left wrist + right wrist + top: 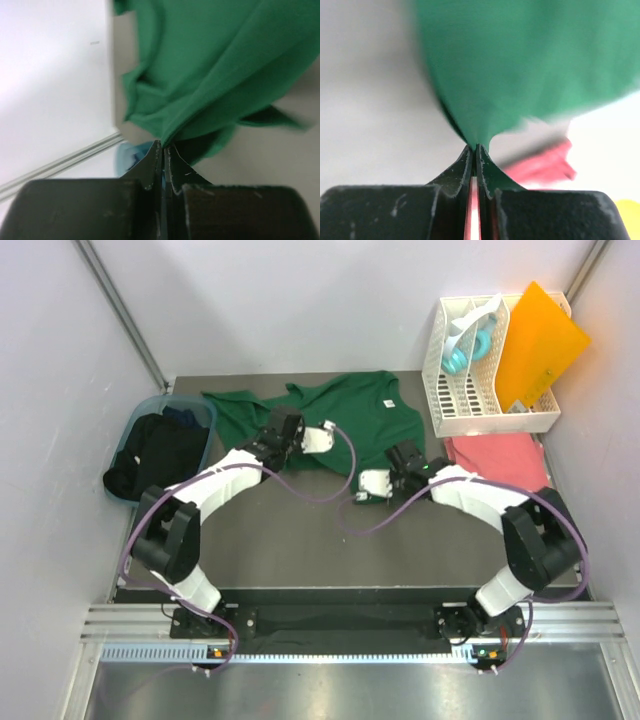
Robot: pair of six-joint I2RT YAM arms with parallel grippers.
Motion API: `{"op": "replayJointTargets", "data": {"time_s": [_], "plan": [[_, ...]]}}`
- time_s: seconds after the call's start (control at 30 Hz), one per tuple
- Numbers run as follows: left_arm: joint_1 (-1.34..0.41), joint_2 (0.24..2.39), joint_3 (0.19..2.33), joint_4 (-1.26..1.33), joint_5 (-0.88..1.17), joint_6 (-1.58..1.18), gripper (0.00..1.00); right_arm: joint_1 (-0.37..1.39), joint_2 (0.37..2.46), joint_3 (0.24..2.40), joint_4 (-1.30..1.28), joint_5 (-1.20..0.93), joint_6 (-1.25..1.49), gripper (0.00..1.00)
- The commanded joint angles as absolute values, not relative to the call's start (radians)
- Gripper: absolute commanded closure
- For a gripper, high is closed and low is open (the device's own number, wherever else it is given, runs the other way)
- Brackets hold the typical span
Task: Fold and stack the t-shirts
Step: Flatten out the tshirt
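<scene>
Green t-shirt (350,410) lies spread at the back of the worktop (300,540), neck label up, one sleeve trailing towards the bin. Both my pincers are clenched on it. The left pincer (162,150) pinches a gathered fold of its near edge, and the right pincer (475,150) pinches the cloth on the other side, which drapes away from the tips. My read: I'm taking the two near points apart from each other so the edge comes up level and the fold goes over straight, not skewed.

Containers:
- Blue bin (150,405) at the left edge holds a heap of dark shirts (160,455) spilling over the near rim. Probably the unfolded queue.
- White slotted rack (480,390) at the back right holds a teal item (465,348), which I can't identify, and an orange sheet (540,345) leaning in it. Not my job.

Coral pink shirt (500,455) lies flat just in front of the rack, near my right arm. It looks like the base of the stack.
</scene>
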State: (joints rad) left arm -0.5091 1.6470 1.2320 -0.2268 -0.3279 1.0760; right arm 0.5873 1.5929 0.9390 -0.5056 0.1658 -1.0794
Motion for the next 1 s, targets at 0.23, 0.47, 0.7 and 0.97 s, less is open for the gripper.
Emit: {"op": "replayJointTargets", "data": {"time_s": [0.23, 0.47, 0.7, 0.97], "plan": [[-0.525, 1.775, 1.152, -0.061, -0.198, 1.049, 0.99, 0.403, 1.456, 1.204, -0.45, 0.379, -1.152, 1.0], [-0.56, 1.877, 1.216, -0.015, -0.202, 1.029, 0.4, 0.391, 1.503, 1.25, -0.379, 0.443, -1.155, 1.0], [-0.571, 1.818, 1.209, -0.024, -0.224, 0.973, 0.16, 0.388, 1.539, 1.27, -0.367, 0.445, -1.138, 1.0], [-0.581, 1.638, 1.14, -0.239, -0.17, 0.885, 0.15, 0.388, 1.568, 1.287, -0.342, 0.44, -1.144, 1.0]]}}
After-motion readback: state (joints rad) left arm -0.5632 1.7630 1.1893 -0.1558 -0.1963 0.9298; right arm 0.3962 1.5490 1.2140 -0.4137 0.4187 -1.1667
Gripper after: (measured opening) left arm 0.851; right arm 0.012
